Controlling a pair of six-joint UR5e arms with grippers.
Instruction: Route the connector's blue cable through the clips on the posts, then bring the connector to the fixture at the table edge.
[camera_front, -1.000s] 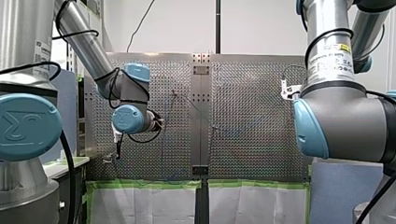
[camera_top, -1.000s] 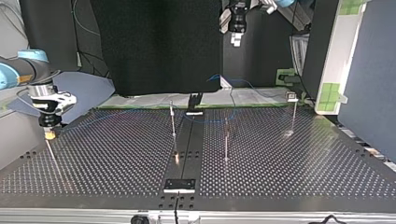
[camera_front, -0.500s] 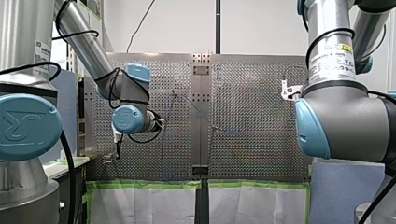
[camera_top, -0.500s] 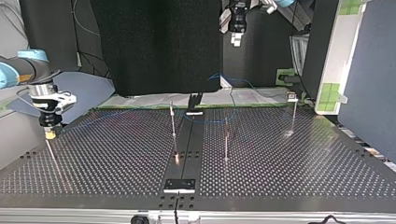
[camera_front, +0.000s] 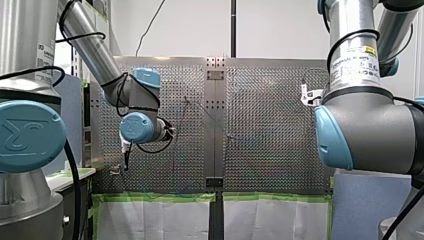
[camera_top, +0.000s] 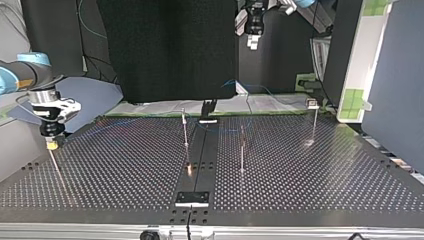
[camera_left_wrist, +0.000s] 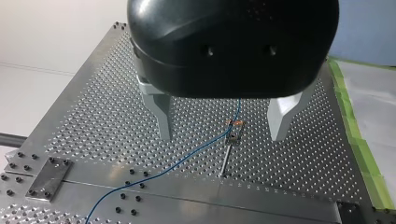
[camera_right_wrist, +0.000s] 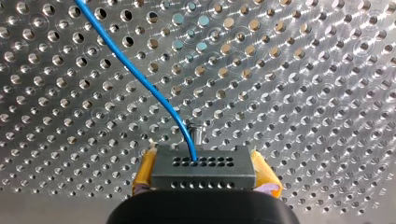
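Note:
My right gripper (camera_right_wrist: 205, 179) is shut on the dark grey connector (camera_right_wrist: 204, 169), held between yellow pads just above the perforated table. The blue cable (camera_right_wrist: 140, 79) leaves the connector's face and curves away over the holes. In the top view that gripper (camera_top: 51, 142) hangs low at the table's left side. My left gripper (camera_left_wrist: 223, 123) is open and holds nothing. It hovers high over a thin post with a clip (camera_left_wrist: 232, 136), and the cable (camera_left_wrist: 177, 163) runs past that clip. In the top view it (camera_top: 253, 42) sits far up at the back.
Four thin posts (camera_top: 185, 130), (camera_top: 242, 150), (camera_top: 315, 120) stand on the table. A small plate (camera_top: 191, 198) sits at the near edge on the centre strip, with a black bracket (camera_top: 207, 110) at the far edge. Green tape lines that far edge.

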